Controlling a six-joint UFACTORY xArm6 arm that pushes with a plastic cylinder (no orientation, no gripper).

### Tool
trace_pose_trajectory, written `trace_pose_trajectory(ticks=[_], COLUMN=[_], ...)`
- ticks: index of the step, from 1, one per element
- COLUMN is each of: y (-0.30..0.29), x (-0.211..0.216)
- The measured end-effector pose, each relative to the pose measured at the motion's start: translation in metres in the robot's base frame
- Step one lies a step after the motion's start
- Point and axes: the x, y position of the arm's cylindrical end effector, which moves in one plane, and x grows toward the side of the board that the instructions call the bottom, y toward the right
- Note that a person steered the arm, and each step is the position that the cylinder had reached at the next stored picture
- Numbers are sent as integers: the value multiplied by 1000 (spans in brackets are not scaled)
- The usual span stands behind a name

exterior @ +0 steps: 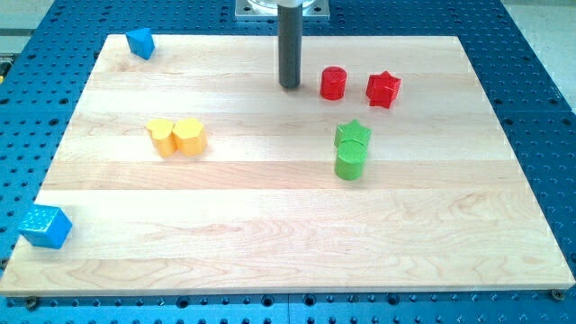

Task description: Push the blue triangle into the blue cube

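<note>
The arm carries no claw, so no claw state applies; it ends in a straight dark rod whose lower end, my tip (289, 86), rests on the wooden desk (270, 225) at the far centre. The blue triangle (139, 42) lies at the far left corner of the desk, well apart from my tip and to its left. The blue cube (44, 226) sits at the near left corner, at the desk's edge, well apart from the blue triangle, with the whole left side of the desk between them. Just right of my tip stands the red cylinder (334, 83), near it but not touching. The red star-shaped block (383, 89) lies right of the red cylinder, a small gap between the two. Nearer than these, right of centre, the green star-shaped block (353, 133) and the green cylinder (350, 162) sit touching, the cylinder on the near side. At left of centre, two yellow blocks lie side by side in contact: the left yellow block (162, 136) and the right yellow block (190, 136); their exact shapes cannot be made out.
</note>
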Motion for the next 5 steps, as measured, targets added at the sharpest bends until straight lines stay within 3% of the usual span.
trace_pose_trajectory(ticks=[1,3,4,5], y=[45,74,8,-100], x=[-1,1,15,0])
